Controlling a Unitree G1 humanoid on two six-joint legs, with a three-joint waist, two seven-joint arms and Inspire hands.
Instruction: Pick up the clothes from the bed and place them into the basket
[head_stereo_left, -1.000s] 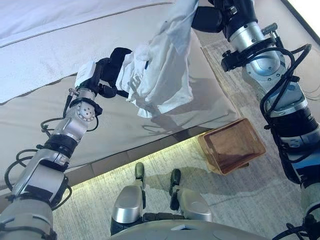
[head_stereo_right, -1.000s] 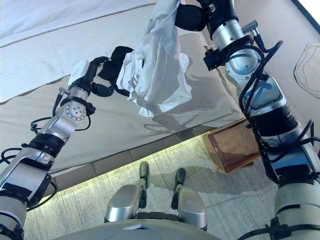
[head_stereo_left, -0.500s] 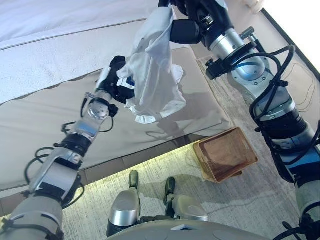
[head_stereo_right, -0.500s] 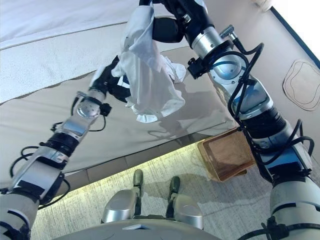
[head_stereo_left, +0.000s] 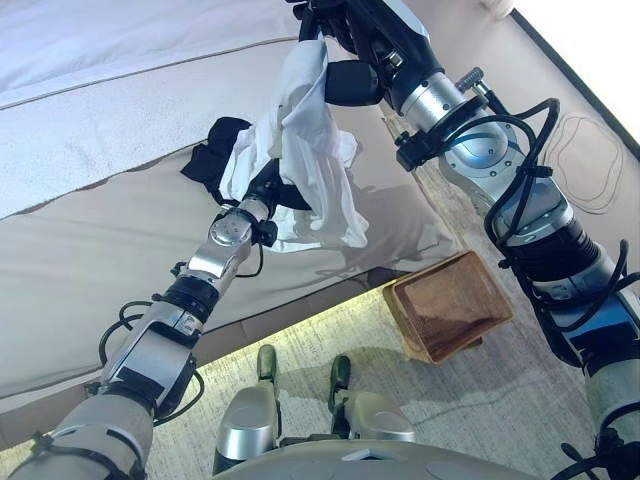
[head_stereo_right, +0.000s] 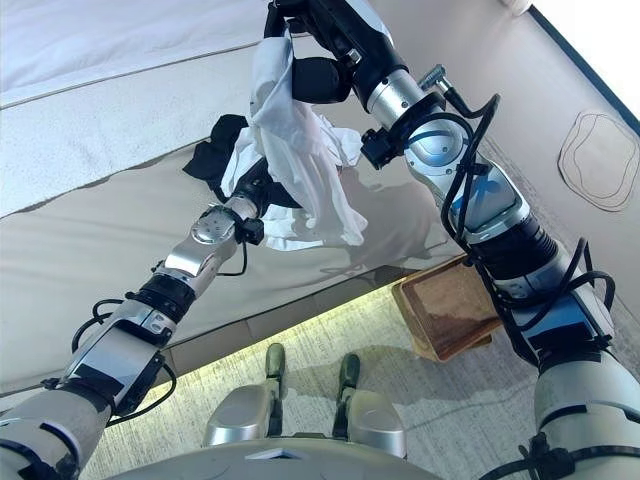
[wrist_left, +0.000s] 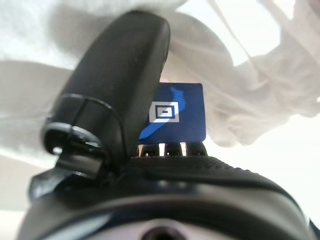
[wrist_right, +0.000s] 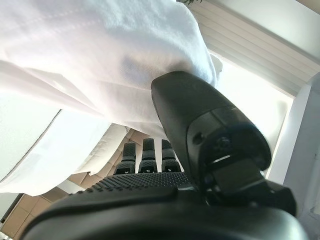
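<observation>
A white garment (head_stereo_left: 312, 135) hangs over the bed (head_stereo_left: 90, 260). My right hand (head_stereo_left: 340, 30) is shut on its top and holds it high; in the right wrist view my thumb (wrist_right: 200, 120) presses on the white cloth (wrist_right: 90, 60). My left hand (head_stereo_left: 270, 188) reaches in low behind the garment. In the left wrist view its thumb (wrist_left: 120, 75) is wide open before the white cloth (wrist_left: 250, 85) beside a blue label (wrist_left: 175, 112). A black garment (head_stereo_left: 212, 152) lies on the bed by my left hand. The brown basket (head_stereo_left: 447, 305) stands on the floor at the bed's near right corner.
A white textured blanket (head_stereo_left: 100, 130) covers the far part of the bed. The bed's edge (head_stereo_left: 300, 310) runs between me and the clothes. Pale carpet (head_stereo_left: 500, 410) lies around the basket.
My right hand has carried the garment's top to the left. My left arm has stretched forward and its hand has moved in behind the garment. The view itself has shifted.
</observation>
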